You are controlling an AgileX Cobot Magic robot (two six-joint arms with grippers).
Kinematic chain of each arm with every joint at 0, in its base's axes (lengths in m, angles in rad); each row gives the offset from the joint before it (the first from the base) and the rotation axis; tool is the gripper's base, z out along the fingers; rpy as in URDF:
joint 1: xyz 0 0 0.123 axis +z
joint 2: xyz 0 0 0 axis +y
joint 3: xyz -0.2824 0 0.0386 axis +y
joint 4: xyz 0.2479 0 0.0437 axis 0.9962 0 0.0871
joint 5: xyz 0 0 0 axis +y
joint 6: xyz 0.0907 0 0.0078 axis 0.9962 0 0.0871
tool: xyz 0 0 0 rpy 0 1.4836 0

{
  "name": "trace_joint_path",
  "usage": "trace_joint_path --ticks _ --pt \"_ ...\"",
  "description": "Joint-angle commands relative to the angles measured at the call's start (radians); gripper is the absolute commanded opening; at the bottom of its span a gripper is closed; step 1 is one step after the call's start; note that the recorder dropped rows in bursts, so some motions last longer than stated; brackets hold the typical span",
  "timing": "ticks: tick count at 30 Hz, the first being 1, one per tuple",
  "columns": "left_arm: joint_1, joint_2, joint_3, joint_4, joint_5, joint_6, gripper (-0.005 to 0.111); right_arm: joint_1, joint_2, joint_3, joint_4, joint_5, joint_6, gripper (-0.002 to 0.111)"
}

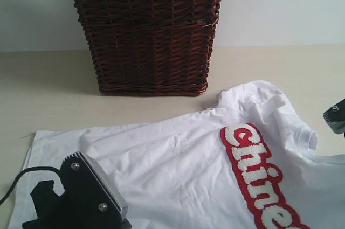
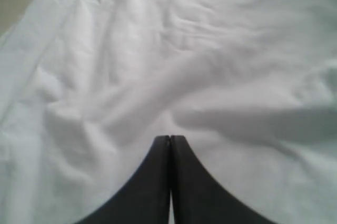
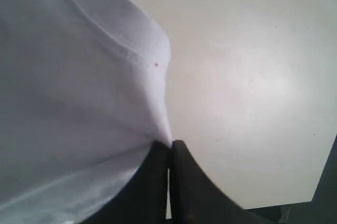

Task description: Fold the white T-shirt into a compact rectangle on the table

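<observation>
The basket point(image 1: 148, 35) stands on the table point(image 1: 48, 89). In front of the basket the T-shirt point(image 1: 178, 159) lies spread on the table. The left gripper point(image 2: 169, 138) is over the T-shirt, front-left of the basket. The right gripper point(image 3: 169, 144) meets the T-shirt's edge, front-right of the basket.

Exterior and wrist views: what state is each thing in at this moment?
white T-shirt: spread open on the table, lettering up, not yet folded.
left tool: shut, above the shirt cloth, apparently empty.
right tool: shut on the shirt's edge.
wicker basket: upright on the table, beyond the shirt.
</observation>
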Motion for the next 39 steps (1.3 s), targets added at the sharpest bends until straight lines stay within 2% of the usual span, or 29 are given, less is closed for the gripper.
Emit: trace_joint_path --ticks 1,5,8,11,14,18,19,24,27,34,39 --pt "0.003 -0.007 0.005 -0.008 0.025 0.002 0.000 0.001 -0.003 -0.039 0.035 0.004 -0.034 0.014" --pt "0.017 -0.007 0.005 -0.008 -0.050 -0.039 0.000 0.001 -0.007 -0.103 0.030 0.004 -0.034 0.031" --pt "0.070 -0.007 0.005 -0.008 -0.005 -0.039 0.000 0.001 -0.020 -0.149 0.011 0.004 -0.038 0.041" --pt "0.157 -0.005 0.005 -0.008 0.076 -0.039 0.000 0.001 -0.030 -0.170 0.061 -0.015 -0.061 0.043" --pt "0.268 0.000 0.005 -0.008 0.152 -0.034 0.000 0.001 -0.013 -0.170 0.204 -0.193 -0.167 0.034" --pt "0.448 0.030 0.005 -0.008 0.268 -0.007 0.000 0.001 0.089 -0.170 0.254 -0.340 -0.242 0.003" --pt "0.487 0.039 0.003 -0.008 0.286 0.002 0.000 0.001 0.122 -0.177 0.245 -0.355 -0.240 0.000" --pt "0.708 0.138 -0.051 -0.008 0.406 0.036 0.000 -0.008 0.269 -0.257 0.223 -0.407 -0.237 0.000" --pt "0.818 0.227 -0.077 -0.008 0.495 0.047 0.000 -0.053 0.355 -0.298 0.218 -0.491 -0.175 0.000" --pt "0.984 0.372 -0.113 0.002 0.477 0.050 0.000 -0.195 0.567 -0.369 0.219 -0.618 -0.157 0.000" --pt "1.077 0.456 -0.194 0.011 0.476 0.050 0.000 -0.234 0.643 -0.419 0.217 -0.716 -0.161 0.000"
